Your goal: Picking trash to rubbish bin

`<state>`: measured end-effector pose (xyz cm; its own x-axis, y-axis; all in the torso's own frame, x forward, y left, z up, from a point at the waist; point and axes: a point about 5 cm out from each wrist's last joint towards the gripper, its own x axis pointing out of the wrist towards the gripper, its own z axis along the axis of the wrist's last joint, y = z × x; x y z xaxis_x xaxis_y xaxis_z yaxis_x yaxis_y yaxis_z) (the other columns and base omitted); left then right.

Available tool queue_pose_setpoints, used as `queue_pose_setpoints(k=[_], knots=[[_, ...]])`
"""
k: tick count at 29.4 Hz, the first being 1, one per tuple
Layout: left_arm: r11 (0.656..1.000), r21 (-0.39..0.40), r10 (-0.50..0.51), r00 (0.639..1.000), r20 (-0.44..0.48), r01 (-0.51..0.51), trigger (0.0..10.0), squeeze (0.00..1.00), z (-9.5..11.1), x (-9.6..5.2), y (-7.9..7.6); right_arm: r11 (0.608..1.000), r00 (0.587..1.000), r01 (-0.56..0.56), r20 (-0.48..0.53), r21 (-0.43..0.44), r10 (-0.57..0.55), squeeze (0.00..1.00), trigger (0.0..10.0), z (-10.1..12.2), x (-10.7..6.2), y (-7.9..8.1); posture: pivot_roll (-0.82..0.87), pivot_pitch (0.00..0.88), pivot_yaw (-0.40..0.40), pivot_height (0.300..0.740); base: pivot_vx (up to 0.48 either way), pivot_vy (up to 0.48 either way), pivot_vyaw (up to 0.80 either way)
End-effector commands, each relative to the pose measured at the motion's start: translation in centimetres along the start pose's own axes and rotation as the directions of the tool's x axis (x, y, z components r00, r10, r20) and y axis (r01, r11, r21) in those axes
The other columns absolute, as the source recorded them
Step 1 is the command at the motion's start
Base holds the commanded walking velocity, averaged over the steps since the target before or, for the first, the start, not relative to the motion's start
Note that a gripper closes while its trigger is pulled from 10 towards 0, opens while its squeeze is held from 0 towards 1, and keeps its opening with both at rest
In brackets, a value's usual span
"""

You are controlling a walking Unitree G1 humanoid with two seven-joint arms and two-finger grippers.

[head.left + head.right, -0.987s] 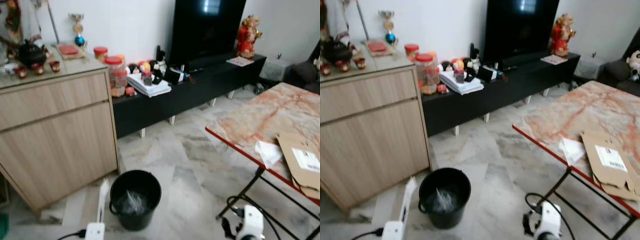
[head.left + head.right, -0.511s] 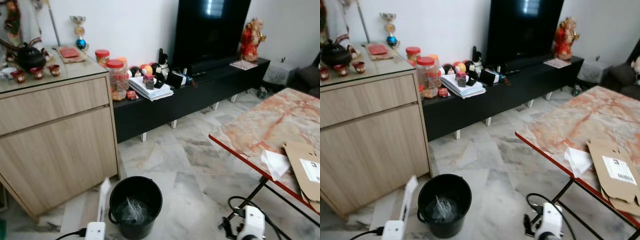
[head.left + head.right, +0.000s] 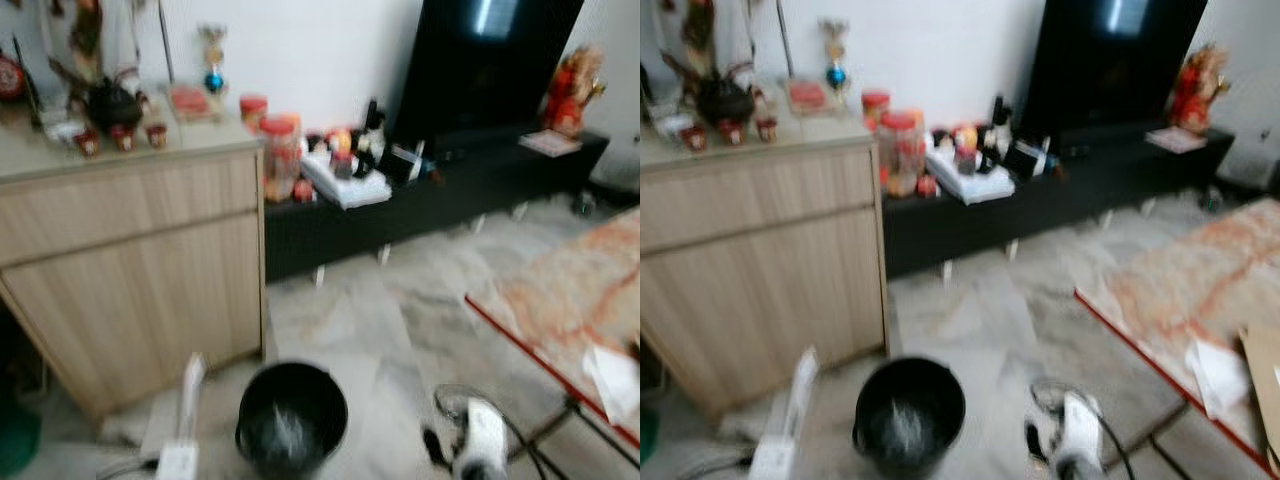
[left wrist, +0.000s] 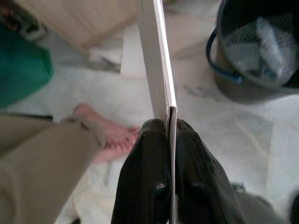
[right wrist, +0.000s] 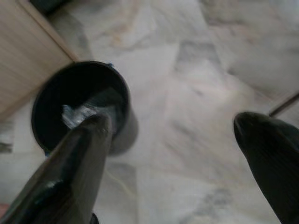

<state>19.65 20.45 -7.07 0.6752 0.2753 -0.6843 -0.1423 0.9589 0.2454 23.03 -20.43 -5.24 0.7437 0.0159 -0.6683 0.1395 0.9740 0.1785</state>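
The wooden cabinet (image 3: 140, 270) stands along the wall on the robot's left, and the marble-topped bench (image 3: 1200, 290) with its red edge reaches in from the right; between them lies the pale marble floor (image 3: 350, 320). The head views are blurred, which suggests the robot is on the move, so its aim at anything low is unsteady for now.

The black rubbish bin (image 3: 292, 418) stands on the floor just in front of the cabinet, with crumpled clear plastic (image 4: 261, 44) already lying in it.

The left hand (image 4: 169, 135) is clamped on a flat white card (image 4: 156, 60), held upright on its edge beside the bin and not yet over its mouth. The card looks long against the bin's opening, so in my judgement, if it is let go while tilted or off to the side, it may catch the rim and slide onto the floor, or lean against the bin's outside wall.

The right hand (image 5: 177, 135) hangs empty with its fingers spread wide, pointing at the floor near the bin; a careless swing could knock the bin.

A person's bare foot (image 4: 110, 135) rests on the floor near the left hand, and a step or arm sweep that way risks contact.

A white sheet (image 3: 1212, 372) lies on the bench near its edge, likely more trash to fetch.
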Motion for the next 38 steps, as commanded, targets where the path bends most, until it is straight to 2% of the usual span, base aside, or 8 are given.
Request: queue_pose_setpoints(k=[1, 12, 25, 29, 35, 38], knots=[[0.999, 0.006, -0.036, 0.999, 0.015, 0.036, 10.0, 0.00, 0.5, -0.1, -1.4, 0.999, 0.999, 0.044, -0.009, 0.006, -0.044, 0.00, 10.0, -0.3, -0.4, -1.5, -0.01, 0.023, -0.080, 0.740, 0.311, 0.000, 0.00], [0.999, 0.012, -0.032, 0.999, 0.025, 0.032, 10.0, 0.00, 0.7, 0.0, -1.2, 0.997, 0.998, 0.062, -0.003, 0.044, -0.062, 0.00, 10.0, -0.2, -0.4, -1.7, -0.02, 0.043, -0.072, 0.740, 0.311, 0.000, 0.00], [0.999, 0.022, -0.039, 0.998, 0.046, 0.038, 10.0, 0.00, 1.4, 0.1, -1.3, 0.998, 0.999, 0.042, 0.007, 0.037, -0.043, 0.00, 10.0, 0.1, -0.3, -1.4, -0.02, 0.053, -0.070, 0.740, 0.311, 0.000, 0.00], [0.999, 0.026, -0.040, 0.998, 0.049, 0.039, 10.0, 0.00, 1.4, 0.1, -1.3, 1.000, 1.000, 0.021, 0.009, 0.003, -0.021, 0.00, 10.0, 0.2, -0.3, -1.1, -0.02, 0.056, -0.069, 0.740, 0.312, 0.000, 0.12], [0.999, 0.030, -0.045, 0.998, 0.054, 0.044, 10.0, 0.00, 1.5, 0.1, -1.5, 0.999, 1.000, 0.025, 0.011, 0.034, -0.025, 0.00, 10.0, 0.1, -0.3, -1.1, -0.02, 0.057, -0.070, 0.740, 0.311, 0.000, 0.26], [0.998, 0.036, -0.060, 0.996, 0.066, 0.058, 10.0, 0.00, 1.8, 0.1, -1.8, 1.000, 1.000, 0.019, 0.008, 0.021, -0.019, 0.00, 10.0, 0.1, -0.3, -1.1, -0.02, 0.062, -0.072, 0.740, 0.283, 0.000, 0.00]])
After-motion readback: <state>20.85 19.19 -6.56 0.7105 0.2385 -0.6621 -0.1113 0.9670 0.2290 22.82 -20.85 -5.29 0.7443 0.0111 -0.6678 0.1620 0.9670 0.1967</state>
